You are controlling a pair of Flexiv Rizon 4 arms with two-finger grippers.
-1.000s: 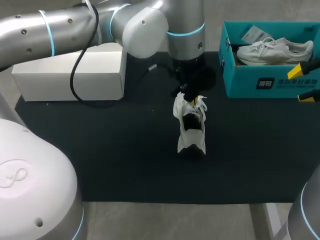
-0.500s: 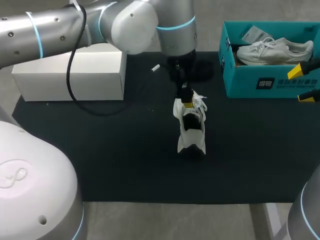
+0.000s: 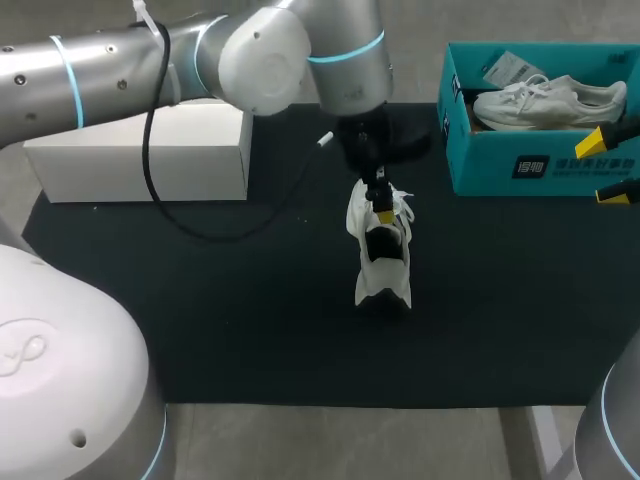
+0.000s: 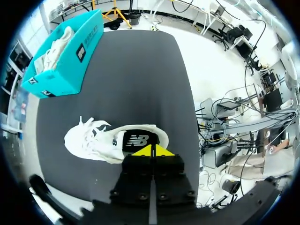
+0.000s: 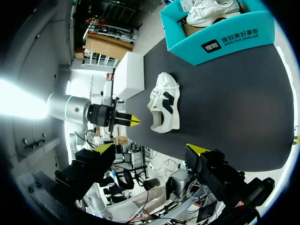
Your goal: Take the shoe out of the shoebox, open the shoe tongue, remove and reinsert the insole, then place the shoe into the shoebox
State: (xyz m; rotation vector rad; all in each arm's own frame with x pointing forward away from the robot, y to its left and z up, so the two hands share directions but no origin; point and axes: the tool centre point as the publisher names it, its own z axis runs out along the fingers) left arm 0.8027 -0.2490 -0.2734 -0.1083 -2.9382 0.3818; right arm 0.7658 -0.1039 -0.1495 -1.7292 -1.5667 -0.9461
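A white shoe (image 3: 382,262) lies on the black mat (image 3: 250,300) in the middle of the table, its dark insole (image 4: 138,139) showing in the opening. My left gripper (image 3: 383,214) is shut, its yellow tips (image 4: 152,151) together just above the shoe's opening with nothing seen between them. In the right wrist view the shoe (image 5: 164,105) stands on its sole with the left gripper (image 5: 127,120) beside it. My right gripper (image 3: 608,168) stands open at the table's right edge, in front of the teal shoebox (image 3: 500,165) and far from the shoe. Its fingers (image 5: 105,147) are spread wide and empty.
A second white shoe (image 3: 550,100) and a paper tag lie in the teal shoebox (image 4: 65,51) at the back right. A white box (image 3: 140,150) stands at the back left of the mat. A black cable hangs from the left arm over the mat.
The left gripper has shifted slightly toward me over the shoe's opening, staying shut. The shoe and the right arm have not moved.
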